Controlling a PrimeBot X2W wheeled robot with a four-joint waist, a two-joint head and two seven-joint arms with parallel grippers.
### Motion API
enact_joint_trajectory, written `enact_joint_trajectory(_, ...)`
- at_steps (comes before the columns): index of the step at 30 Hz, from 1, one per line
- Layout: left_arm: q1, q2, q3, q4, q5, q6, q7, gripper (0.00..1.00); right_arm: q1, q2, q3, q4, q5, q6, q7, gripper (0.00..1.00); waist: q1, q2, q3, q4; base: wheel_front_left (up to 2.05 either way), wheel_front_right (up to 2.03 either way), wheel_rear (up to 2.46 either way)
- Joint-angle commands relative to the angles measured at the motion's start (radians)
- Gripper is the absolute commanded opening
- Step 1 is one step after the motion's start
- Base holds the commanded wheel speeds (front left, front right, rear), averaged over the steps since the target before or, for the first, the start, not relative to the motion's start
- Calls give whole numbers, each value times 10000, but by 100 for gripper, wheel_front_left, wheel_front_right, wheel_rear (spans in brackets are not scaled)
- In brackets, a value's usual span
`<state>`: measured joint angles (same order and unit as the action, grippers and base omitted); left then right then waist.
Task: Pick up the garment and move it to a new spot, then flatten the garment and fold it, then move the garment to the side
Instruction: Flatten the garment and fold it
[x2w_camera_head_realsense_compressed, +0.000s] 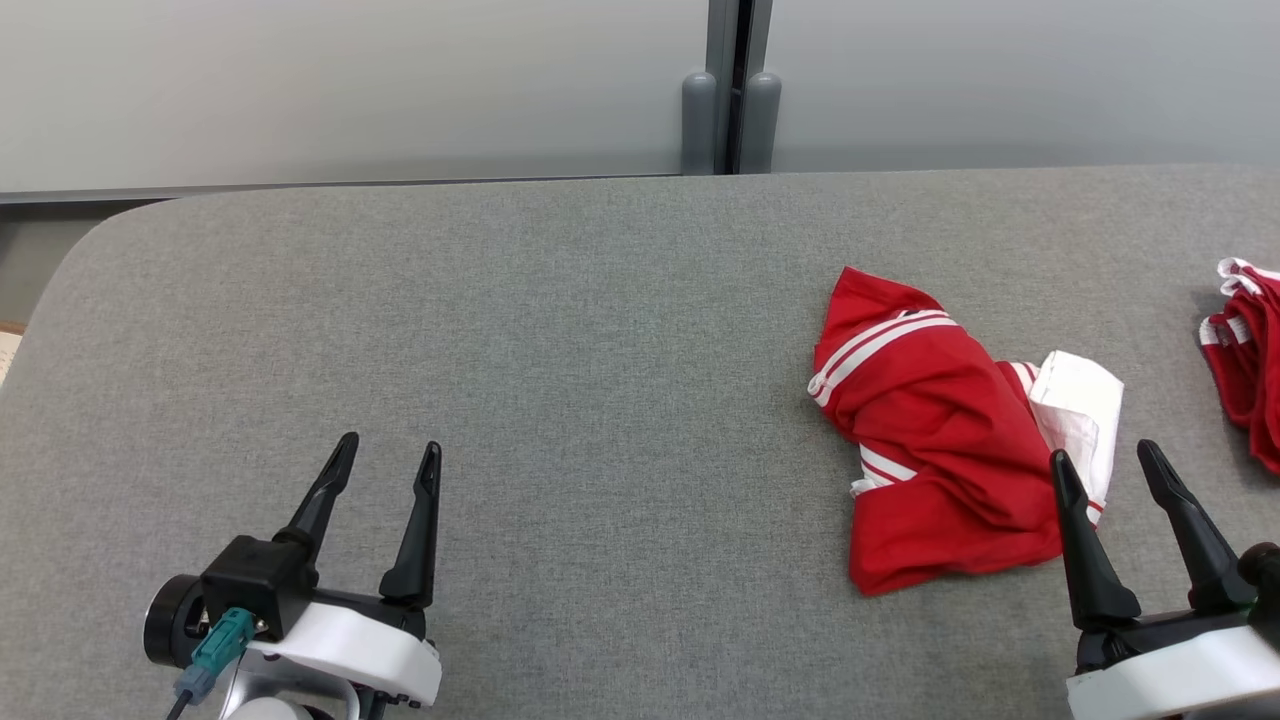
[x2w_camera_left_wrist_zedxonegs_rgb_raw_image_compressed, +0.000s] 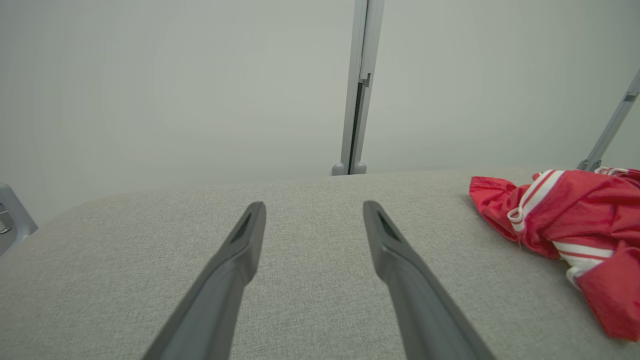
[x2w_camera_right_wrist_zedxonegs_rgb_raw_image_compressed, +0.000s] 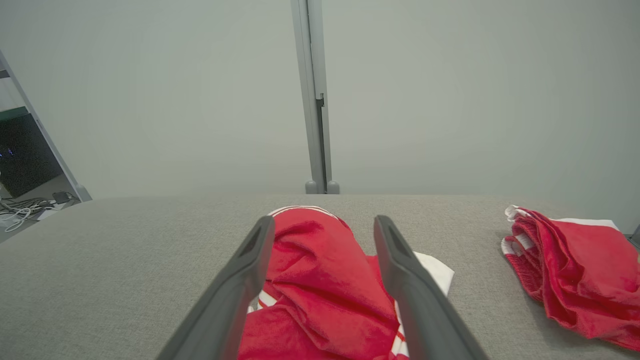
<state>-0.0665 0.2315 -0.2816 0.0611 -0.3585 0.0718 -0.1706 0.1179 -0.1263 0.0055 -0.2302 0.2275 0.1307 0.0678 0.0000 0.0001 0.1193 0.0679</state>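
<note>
A crumpled red garment (x2w_camera_head_realsense_compressed: 935, 430) with white stripes and a white panel lies on the right part of the grey table (x2w_camera_head_realsense_compressed: 560, 330). The left wrist view has the garment (x2w_camera_left_wrist_zedxonegs_rgb_raw_image_compressed: 575, 225) at its right edge. My right gripper (x2w_camera_head_realsense_compressed: 1108, 462) is open just in front of its near right corner, and in the right wrist view the garment (x2w_camera_right_wrist_zedxonegs_rgb_raw_image_compressed: 325, 280) lies between and beyond the spread fingers. Far to the left of the cloth, my left gripper (x2w_camera_head_realsense_compressed: 390, 450) stands open over bare table with nothing between its fingers.
A second bundle of red and white cloth (x2w_camera_head_realsense_compressed: 1250, 350) lies at the table's right edge, also seen as a red pile (x2w_camera_right_wrist_zedxonegs_rgb_raw_image_compressed: 575, 270) in the right wrist view. A pale wall with a grey post (x2w_camera_head_realsense_compressed: 735, 90) runs behind the table. The table's left corner is rounded.
</note>
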Motion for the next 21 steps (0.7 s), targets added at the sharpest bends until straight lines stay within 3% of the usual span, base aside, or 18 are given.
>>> enact_joint_trajectory(1, 39, 55, -10, -51, -12, 69, 10, 100, -24, -21, -35, -38, -24, 0, -7, 100, 0, -1, 25, 4, 0, 0, 0)
enact_joint_trajectory(10, -427, -71, -244, -79, -98, -126, 130, 100, -146, -1, -58, -59, 60, 0, -11, 100, 0, -1, 273, 50, 0, 0, 0)
enact_joint_trajectory(14, -1216, -390, -863, 84, -43, -580, 432, 100, -314, 32, -78, -107, 66, 0, 0, 100, 0, -1, 687, -73, 0, 0, 0)
enact_joint_trajectory(18, -2677, -1090, -1884, 701, -68, -1302, 1031, 100, -681, 65, 57, -100, 66, 0, -69, 100, 0, -1, 1369, -607, 0, 0, 0)
enact_joint_trajectory(21, -3282, -1285, -2270, 1075, -69, -1520, 1271, 100, -883, 96, 184, -54, 79, 0, -115, 100, 0, -1, 1649, -936, 0, 0, 0)
